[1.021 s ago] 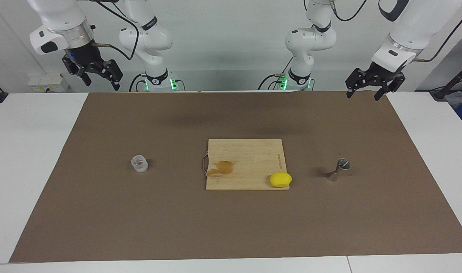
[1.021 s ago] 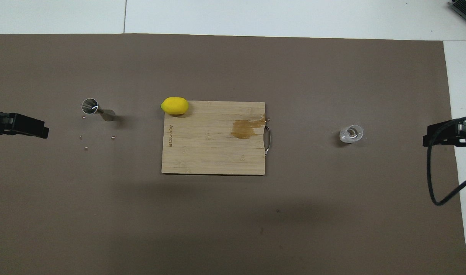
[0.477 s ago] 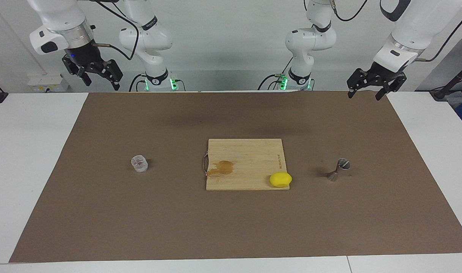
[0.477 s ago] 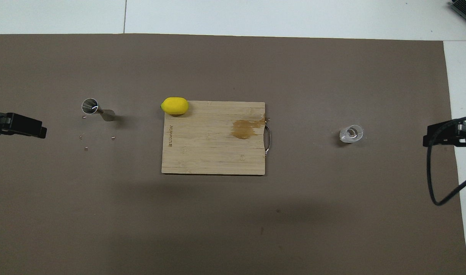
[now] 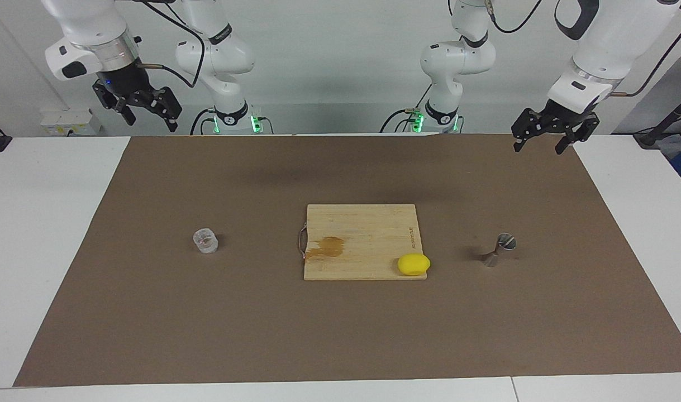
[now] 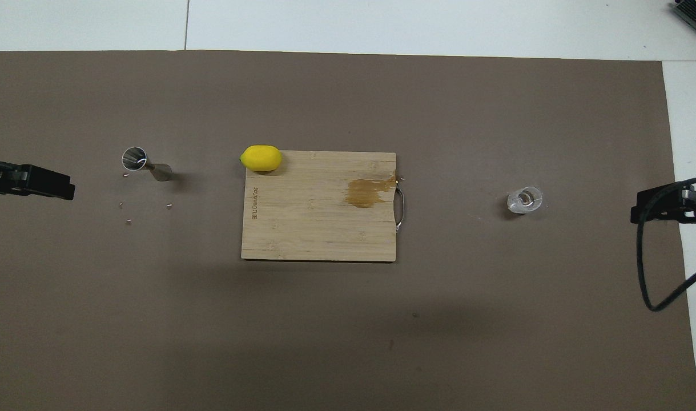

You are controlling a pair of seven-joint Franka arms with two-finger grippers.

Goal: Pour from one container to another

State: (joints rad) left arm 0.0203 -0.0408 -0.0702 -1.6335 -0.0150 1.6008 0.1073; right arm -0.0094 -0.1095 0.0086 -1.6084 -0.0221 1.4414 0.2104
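Jaws spread and empty on both arms in the facing view: left gripper (image 5: 547, 142) over the mat's edge nearest the robots, right gripper (image 5: 144, 114) raised past the same edge. Clear cup (image 5: 205, 240) and jigger (image 5: 499, 249) upright, flanking the cutting board (image 5: 360, 240). Nothing grasped yet; approach step, judging so.

Overhead view: cup (image 6: 524, 200) toward the right arm's end, jigger (image 6: 144, 164) toward the left's. Next, probably: lower onto cup, pinch ribbed wall, carry level.

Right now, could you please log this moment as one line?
left gripper: open, raised | right gripper: open, raised | clear cup: untouched | jigger: upright
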